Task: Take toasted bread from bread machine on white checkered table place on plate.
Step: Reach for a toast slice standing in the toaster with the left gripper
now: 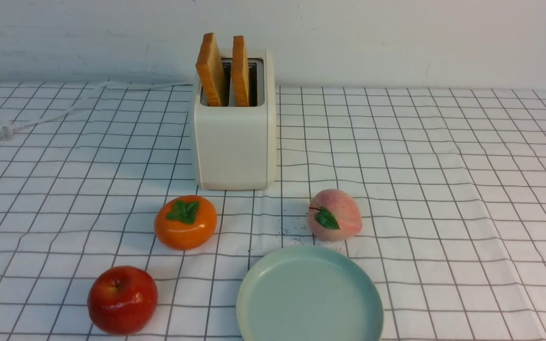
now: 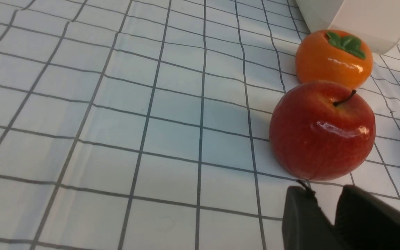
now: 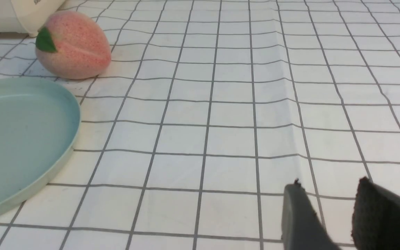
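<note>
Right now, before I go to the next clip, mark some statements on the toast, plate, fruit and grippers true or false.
1. Both slices of toast stand in the toaster. True.
2. The apple lies on the plate. False: the apple is on the checkered cloth, left of the plate.
3. The peach is farther right than the persimmon. True.
4. The right gripper is closed on the peach. False: its fingers are apart with nothing between them.
5. The left gripper's fingers are apart. True.
</note>
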Controlling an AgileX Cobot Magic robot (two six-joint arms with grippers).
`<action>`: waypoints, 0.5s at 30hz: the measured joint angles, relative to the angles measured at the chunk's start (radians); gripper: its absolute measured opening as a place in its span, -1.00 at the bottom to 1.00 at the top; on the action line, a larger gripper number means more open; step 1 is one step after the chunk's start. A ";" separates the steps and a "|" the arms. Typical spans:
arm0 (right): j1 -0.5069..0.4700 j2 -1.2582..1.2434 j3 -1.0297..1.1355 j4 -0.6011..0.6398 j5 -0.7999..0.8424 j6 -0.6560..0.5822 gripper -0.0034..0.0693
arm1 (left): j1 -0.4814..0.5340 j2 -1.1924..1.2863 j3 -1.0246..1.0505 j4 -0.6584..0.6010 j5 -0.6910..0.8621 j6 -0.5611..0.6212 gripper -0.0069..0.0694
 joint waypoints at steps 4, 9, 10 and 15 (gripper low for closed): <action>0.000 0.000 0.000 0.000 0.000 0.000 -0.25 | 0.000 0.000 0.000 0.000 0.000 0.000 -0.42; 0.000 0.000 0.000 0.000 0.000 0.000 -0.25 | 0.000 0.000 0.000 0.000 0.000 0.000 -0.40; 0.000 0.000 0.000 0.000 0.000 0.000 -0.25 | 0.000 0.000 0.000 0.000 0.000 0.000 -0.39; 0.000 0.000 0.000 0.000 0.000 0.000 -0.25 | 0.000 0.000 0.000 0.000 0.000 0.000 -0.39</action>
